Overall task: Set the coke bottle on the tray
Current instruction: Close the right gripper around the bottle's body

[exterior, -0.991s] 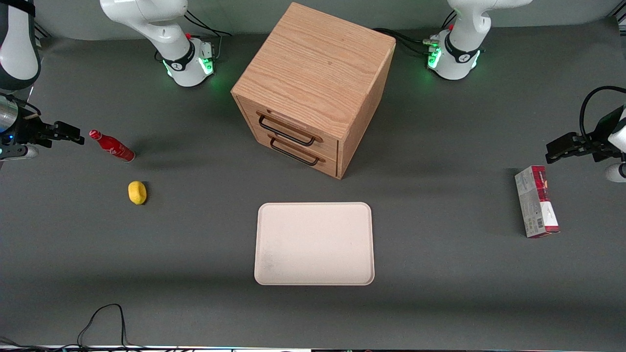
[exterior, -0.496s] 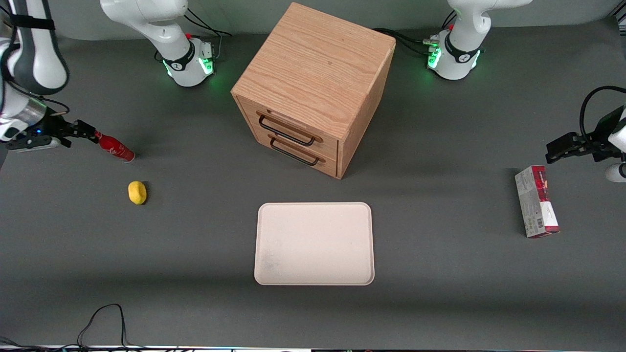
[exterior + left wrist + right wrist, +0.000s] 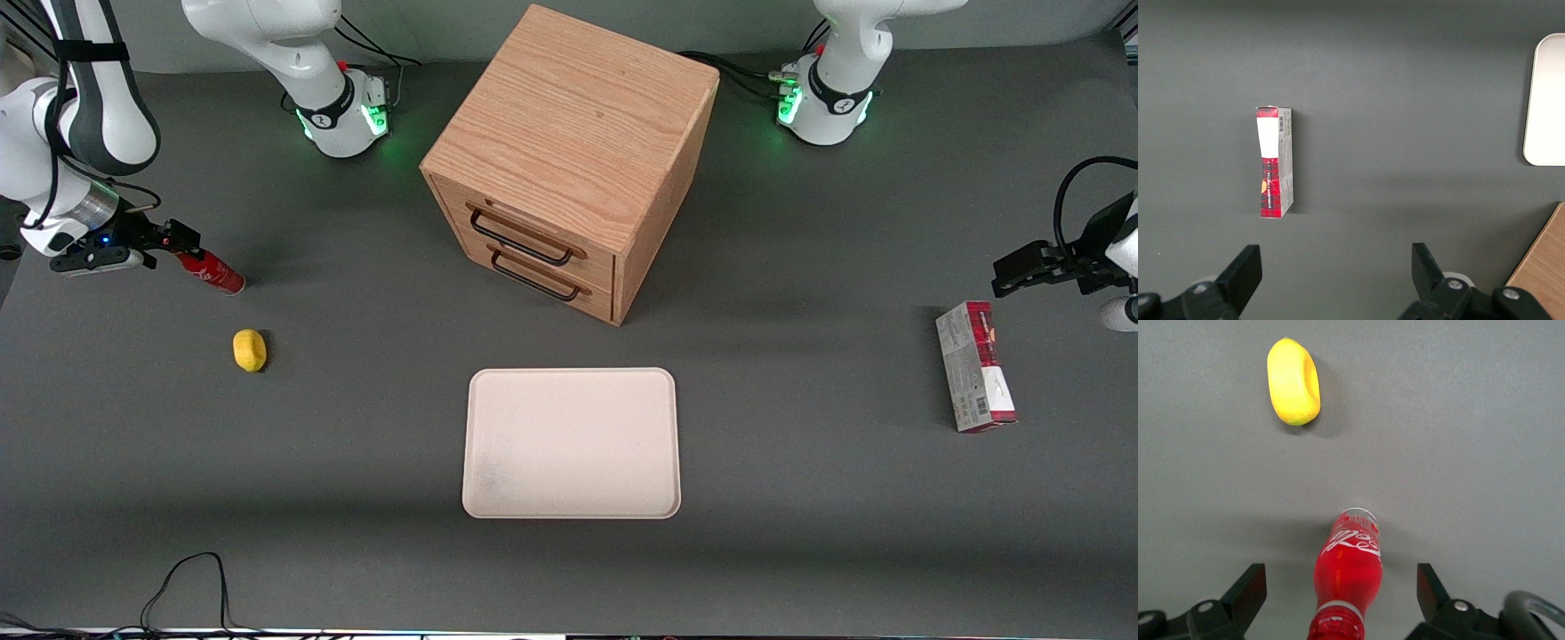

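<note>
The coke bottle (image 3: pixel 212 272) is small, slim and red with white lettering. It stands on the grey table toward the working arm's end. My right gripper (image 3: pixel 180 240) is open over its cap end, and the bottle's top is hidden under the fingers in the front view. In the right wrist view the bottle (image 3: pixel 1349 577) rises between my two spread fingers (image 3: pixel 1248 590), which do not touch it; the gripper (image 3: pixel 1341 593) sits around its neck. The cream-white tray (image 3: pixel 572 442) lies flat near the table's middle, in front of the wooden cabinet, well away from the bottle.
A yellow lemon (image 3: pixel 250 349) lies nearer the front camera than the bottle, and shows in the right wrist view (image 3: pixel 1294 381). A wooden two-drawer cabinet (image 3: pixel 569 160) stands mid-table. A red-and-grey carton (image 3: pixel 975 365) lies toward the parked arm's end.
My gripper has moved down toward the bottle and now covers its cap. The bottle, lemon and tray have not moved.
</note>
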`<control>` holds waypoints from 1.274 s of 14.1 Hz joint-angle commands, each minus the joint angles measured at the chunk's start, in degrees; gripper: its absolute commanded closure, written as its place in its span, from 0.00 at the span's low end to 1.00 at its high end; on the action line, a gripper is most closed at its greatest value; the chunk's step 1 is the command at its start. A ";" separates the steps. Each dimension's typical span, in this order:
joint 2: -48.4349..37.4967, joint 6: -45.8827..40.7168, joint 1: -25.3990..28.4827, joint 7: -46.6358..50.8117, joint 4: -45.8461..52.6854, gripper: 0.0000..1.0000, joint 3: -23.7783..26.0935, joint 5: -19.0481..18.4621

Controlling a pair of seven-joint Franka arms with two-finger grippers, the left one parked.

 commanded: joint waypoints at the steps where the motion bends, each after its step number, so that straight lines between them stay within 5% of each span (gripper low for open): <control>1: -0.42 0.73 0.06 0.38 -1.02 0.00 -0.01 -0.76; 9: 0.55 -1.19 -0.29 0.38 -1.03 0.02 -0.19 -0.76; 12: 0.55 -1.46 -0.29 0.64 -0.94 0.10 -0.19 -0.76; 13: 0.55 -1.46 -0.38 1.17 -0.94 0.26 -0.19 -0.76; 16: 0.90 -2.25 -0.38 1.35 -0.59 0.96 -0.19 -0.84; 18: 1.52 -3.66 -0.38 1.44 0.38 1.00 -0.10 -2.41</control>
